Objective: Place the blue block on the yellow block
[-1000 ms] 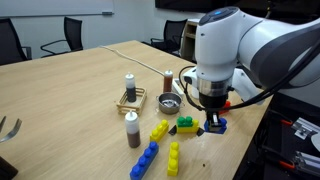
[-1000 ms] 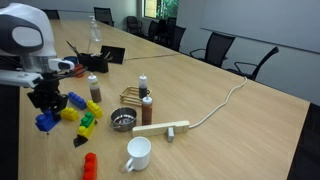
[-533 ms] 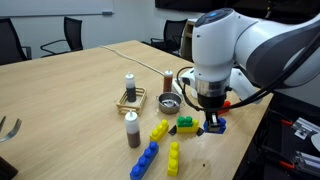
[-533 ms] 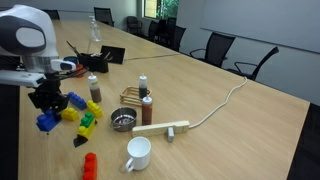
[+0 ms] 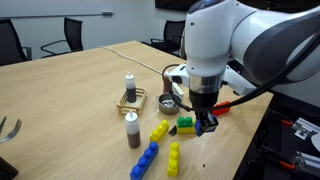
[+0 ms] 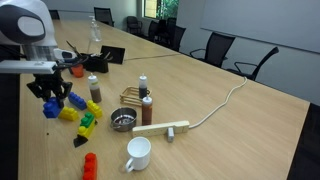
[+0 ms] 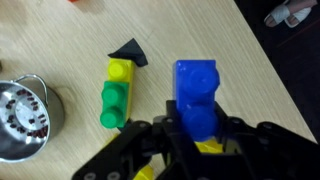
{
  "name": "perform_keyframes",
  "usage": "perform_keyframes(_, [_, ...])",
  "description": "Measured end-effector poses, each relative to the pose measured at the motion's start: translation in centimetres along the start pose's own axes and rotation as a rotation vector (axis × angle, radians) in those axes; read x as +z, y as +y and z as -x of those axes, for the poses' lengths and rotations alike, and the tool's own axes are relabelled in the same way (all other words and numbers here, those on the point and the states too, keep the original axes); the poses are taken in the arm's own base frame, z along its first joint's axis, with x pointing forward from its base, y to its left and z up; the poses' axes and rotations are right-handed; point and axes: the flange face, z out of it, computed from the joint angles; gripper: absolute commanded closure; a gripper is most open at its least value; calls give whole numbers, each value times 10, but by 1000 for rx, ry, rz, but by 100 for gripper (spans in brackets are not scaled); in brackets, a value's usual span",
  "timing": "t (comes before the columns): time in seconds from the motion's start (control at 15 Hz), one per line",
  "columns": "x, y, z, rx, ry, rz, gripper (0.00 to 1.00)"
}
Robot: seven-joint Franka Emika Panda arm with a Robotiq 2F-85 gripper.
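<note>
My gripper (image 5: 206,122) is shut on the small blue block (image 7: 196,85) and holds it well above the table. In an exterior view the gripper (image 6: 52,98) hangs over the group of bricks with the blue block (image 6: 50,106) between its fingers. The long yellow block (image 5: 173,157) lies flat on the table, in front of the gripper and apart from it; it also shows in an exterior view (image 6: 68,114). In the wrist view the gripper (image 7: 197,125) hides most of what lies under it; a bit of yellow shows below the fingers.
A long blue bar (image 5: 145,160), a chunkier yellow brick (image 5: 159,131) and a green brick (image 5: 186,124) lie near the gripper. A metal strainer (image 7: 25,115), a black triangle piece (image 7: 127,50), three bottles, a wooden rack (image 5: 131,99), a white mug (image 6: 138,153) and a red brick (image 6: 90,165) are nearby.
My gripper has risen with the blue block in it and shifted slightly sideways. The other bricks have not moved.
</note>
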Motion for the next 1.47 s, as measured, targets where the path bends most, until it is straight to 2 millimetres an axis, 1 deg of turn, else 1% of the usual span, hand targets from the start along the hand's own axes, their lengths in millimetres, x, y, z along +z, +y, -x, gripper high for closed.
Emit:
perform_keyframes(0.13, [-10,-6,-19,-114,29,-3,90])
perform_keyframes(0.2, [-12,-9,-28,-171,41,-8,90])
perform_keyframes(0.33, [-9,-17,-48,-284,55,-24,90])
perform_keyframes(0.4, [-4,-20,-57,-338,51,-34,90])
perform_keyframes(0.47, [2,-24,-65,-388,39,-45,65])
perform_keyframes(0.6, [13,-32,-75,-471,11,-62,65])
perform_keyframes(0.67, [14,-32,-78,-486,8,-65,65])
perform_keyframes(0.93, [12,-30,-80,-499,2,-67,65])
perform_keyframes(1.0, [12,-30,-80,-499,1,-67,90])
perform_keyframes(1.33, [14,-33,-80,-508,-1,-71,90])
perform_keyframes(1.47, [12,-34,-82,-534,-4,-45,90])
